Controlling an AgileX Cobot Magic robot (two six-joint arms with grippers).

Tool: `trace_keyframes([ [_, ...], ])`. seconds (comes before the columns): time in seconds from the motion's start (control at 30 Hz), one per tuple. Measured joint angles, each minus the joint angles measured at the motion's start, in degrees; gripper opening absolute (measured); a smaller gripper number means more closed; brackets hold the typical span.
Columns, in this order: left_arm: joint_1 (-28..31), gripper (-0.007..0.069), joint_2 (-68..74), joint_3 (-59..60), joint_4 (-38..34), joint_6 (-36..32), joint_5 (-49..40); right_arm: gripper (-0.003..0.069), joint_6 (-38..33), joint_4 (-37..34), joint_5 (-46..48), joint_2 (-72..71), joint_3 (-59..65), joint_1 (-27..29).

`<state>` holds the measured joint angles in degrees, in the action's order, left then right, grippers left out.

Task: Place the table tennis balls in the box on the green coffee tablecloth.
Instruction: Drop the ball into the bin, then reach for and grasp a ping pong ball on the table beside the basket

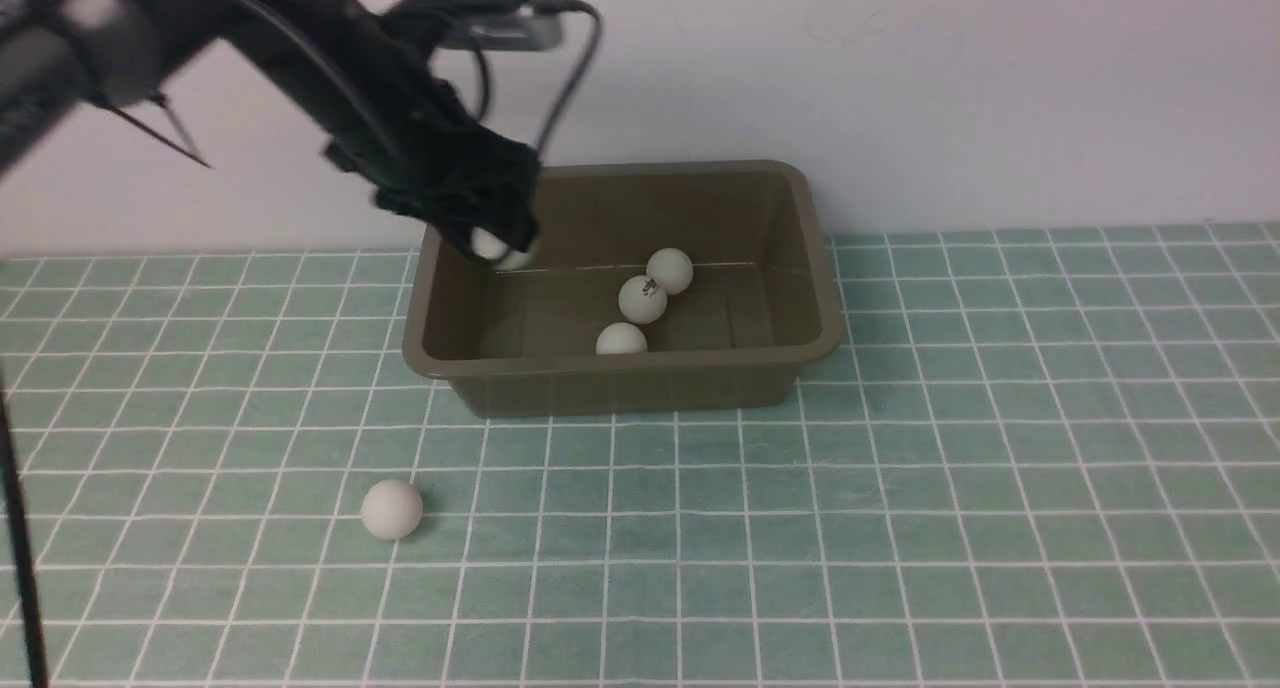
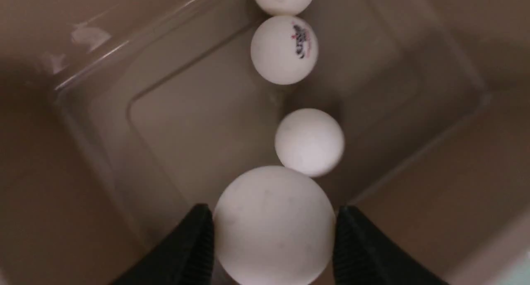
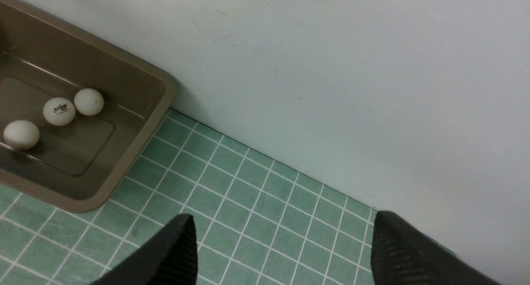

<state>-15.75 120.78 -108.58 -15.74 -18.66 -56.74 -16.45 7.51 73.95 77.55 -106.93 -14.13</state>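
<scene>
So the left gripper is clamped on a small matte white table tennis ball. In the left wrist view its black ribbed fingers sit tight against both sides of it. Gripper and ball hang over the back-left corner of the olive-brown rectangular plastic box, the one with rounded corners and a rolled rim. Can't tell whether the ball is below rim level.

Three more white balls lie on the box floor, roughly in a line near the middle. The rear ball is touching, or all but touching, the logo ball, which has a small dark print on top. The front ball is a little apart from those two, close to the box's front wall, which hides its lower part.

A fifth one, the loose ball, is outside on the teal-green tablecloth with its grid of thin white lines. It's in front of the box, off its left corner and well apart from it. The box stands on that cloth, its back just beside the pale wall.

The right gripper — only visible in its own wrist view — has its black fingers spread wide with nothing between them. It's above the cloth to the right of the box, near the wall.
</scene>
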Motion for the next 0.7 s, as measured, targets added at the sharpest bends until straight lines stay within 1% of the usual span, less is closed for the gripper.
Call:
trace_keyframes([
  [0.1, -1.1, 0.034, 3.2, 0.0, 1.7, -1.2, 2.7, 0.0511, 0.0, 0.0, 0.0, 0.0, 0.0, 0.0],
  [0.17, -1.3, 0.0372, 4.4, 0.0, 2.0, -1.4, 4.2, 0.0511, 0.0, 0.0, 0.0, 0.0, 0.0, 0.0],
  [0.23, -1.4, 0.0439, 4.9, 0.0, 2.4, -1.6, 6.1, 0.0511, 0.0, 0.0, 0.0, 0.0, 0.0, 0.0],
  [0.33, -1.4, 0.0501, 4.6, -0.8, 2.8, -1.5, 5.7, 0.0511, 0.0, 0.0, 0.0, 0.0, 0.0, 0.0],
  [0.37, -1.4, 0.0512, 4.2, -1.3, 2.9, -1.5, 4.8, 0.0511, 0.0, 0.0, 0.0, 0.0, 0.0, 0.0],
  [0.47, -1.4, 0.0521, 1.6, -4.0, 4.9, -1.3, -4.4, 0.0511, 0.0, 0.1, 0.0, 0.0, 0.0, 0.0],
  [0.53, -1.4, 0.0519, -0.9, -6.2, 8.1, 0.5, -11.0, 0.0511, 0.0, 0.1, -0.1, 0.0, 0.0, 0.0],
  [0.63, -1.5, 0.0498, -4.3, -7.0, 13.2, 4.5, -13.5, 0.0511, 0.0, 0.1, -0.1, 0.0, 0.0, 0.0],
  [0.7, -1.5, 0.0478, -6.8, -5.4, 15.2, 7.0, -13.7, 0.0511, 0.0, 0.1, -0.1, 0.0, 0.0, 0.0],
])
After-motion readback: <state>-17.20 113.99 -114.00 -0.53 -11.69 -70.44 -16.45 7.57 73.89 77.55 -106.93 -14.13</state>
